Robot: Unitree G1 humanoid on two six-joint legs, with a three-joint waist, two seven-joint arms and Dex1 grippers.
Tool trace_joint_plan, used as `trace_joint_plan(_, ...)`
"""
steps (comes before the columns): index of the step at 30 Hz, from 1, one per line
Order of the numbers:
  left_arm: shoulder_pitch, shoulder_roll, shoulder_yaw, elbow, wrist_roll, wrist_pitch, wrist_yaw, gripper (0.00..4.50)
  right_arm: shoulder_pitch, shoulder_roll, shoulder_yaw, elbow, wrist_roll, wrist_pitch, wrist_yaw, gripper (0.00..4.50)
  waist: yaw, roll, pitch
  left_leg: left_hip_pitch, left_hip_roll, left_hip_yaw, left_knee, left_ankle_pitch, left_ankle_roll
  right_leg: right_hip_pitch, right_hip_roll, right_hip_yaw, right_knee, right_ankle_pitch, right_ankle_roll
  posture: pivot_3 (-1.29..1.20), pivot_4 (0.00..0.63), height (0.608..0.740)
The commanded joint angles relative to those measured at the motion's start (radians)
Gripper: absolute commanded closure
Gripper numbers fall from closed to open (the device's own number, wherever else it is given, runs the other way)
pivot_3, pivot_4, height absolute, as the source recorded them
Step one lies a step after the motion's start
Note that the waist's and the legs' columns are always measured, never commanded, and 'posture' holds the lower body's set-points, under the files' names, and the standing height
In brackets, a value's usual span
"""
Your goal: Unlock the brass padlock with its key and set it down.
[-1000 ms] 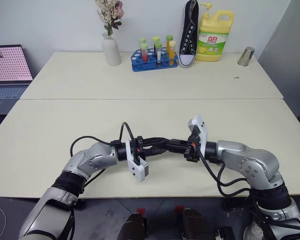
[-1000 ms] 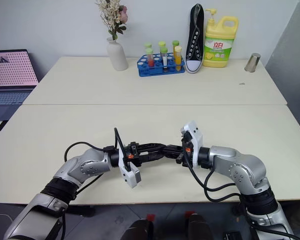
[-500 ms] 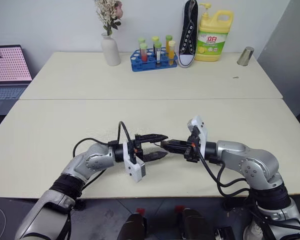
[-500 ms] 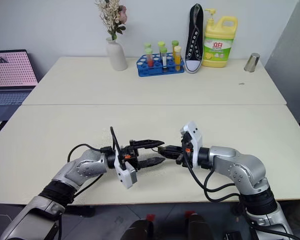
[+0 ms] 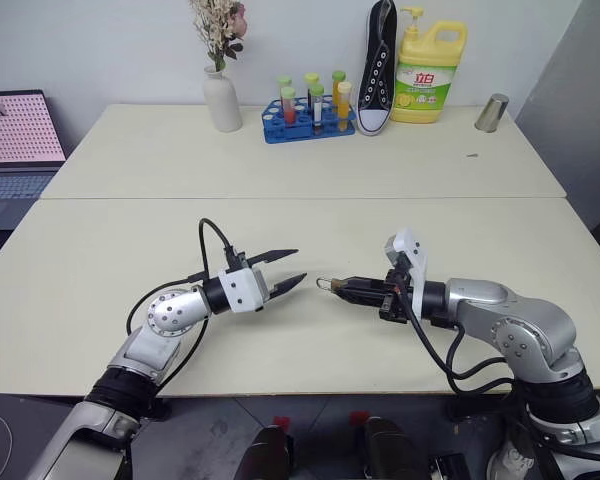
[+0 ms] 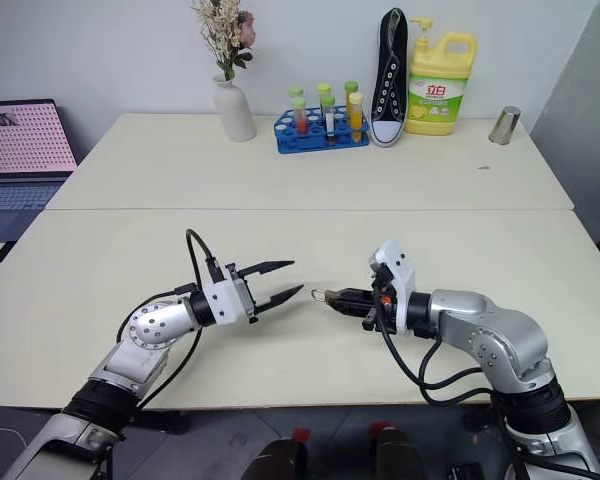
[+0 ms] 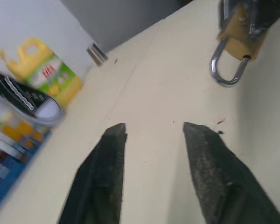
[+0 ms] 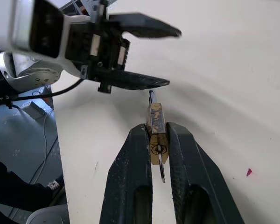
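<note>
Tables first: two long cream-coloured tabletops [image 5: 100, 260] butted edge to edge take up most of my head view. Along the far edge I've got a yellow detergent jug [image 5: 429, 73] at upper right, a black-and-white canvas sneaker [image 5: 377, 67] stood on end beside it, a blue rack of coloured test tubes [image 5: 307, 110] and a white vase of dried flowers [image 5: 221, 98] at upper centre. Lower centre, my left gripper [image 5: 287, 269] sits just left of middle with its two black fingers apart and nothing between them. My right gripper [image 5: 345, 288], just right of middle, is clamped on the tiny golden-brass rectangular padlock [image 8: 155, 126], held clear of the tabletop. Its thin silver shackle [image 7: 226, 69] points toward the left gripper, with a gap between them. A small thin silvery key [image 8: 162, 169] sticks out of the padlock's other end, between the right fingers.
</note>
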Motion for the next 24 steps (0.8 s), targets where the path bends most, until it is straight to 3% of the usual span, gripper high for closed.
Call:
trace_joint_plan(1, -0.002, -0.015, 0.040, -0.130, -0.185, 0.301, -0.068, 3.81, 0.005, -0.008, -0.019, -0.066, 0.024, -0.025, 0.028, 4.36, -0.001, 0.000, 0.000, 0.000, 0.000, 0.000, 0.000, 0.000, 0.000, 0.000, 0.000, 0.000, 0.000, 0.000, 0.000, 0.00, 0.150, 0.740)
trace_joint_plan(3, -0.009, -0.029, 0.049, -0.188, -0.288, 0.475, -0.095, 4.49, 0.010, -0.010, -0.015, -0.079, 0.022, -0.027, 0.035, 4.36, -0.002, 0.000, 0.000, 0.000, 0.000, 0.000, 0.000, 0.000, 0.000, 0.000, 0.000, 0.000, 0.000, 0.000, 0.000, 0.00, 0.150, 0.740)
trace_joint_plan(12, -0.016, -0.066, 0.095, -0.269, -0.343, 0.711, -0.166, 4.50, 0.018, -0.016, -0.017, -0.088, 0.014, -0.034, 0.049, 4.36, -0.003, 0.000, 0.000, 0.000, 0.001, 0.000, 0.000, 0.000, 0.000, 0.000, 0.001, 0.000, 0.000, 0.000, 0.000, 0.00, 0.150, 0.740)
trace_joint_plan(24, 0.043, -0.047, 0.133, -0.356, -0.323, 0.806, -0.247, 4.50, 0.019, -0.020, -0.006, -0.076, -0.001, -0.050, 0.058, 4.36, 0.000, 0.000, 0.000, 0.000, 0.001, 0.000, 0.000, 0.000, 0.000, 0.000, 0.001, 0.001, 0.000, 0.000, 0.000, 0.00, 0.150, 0.740)
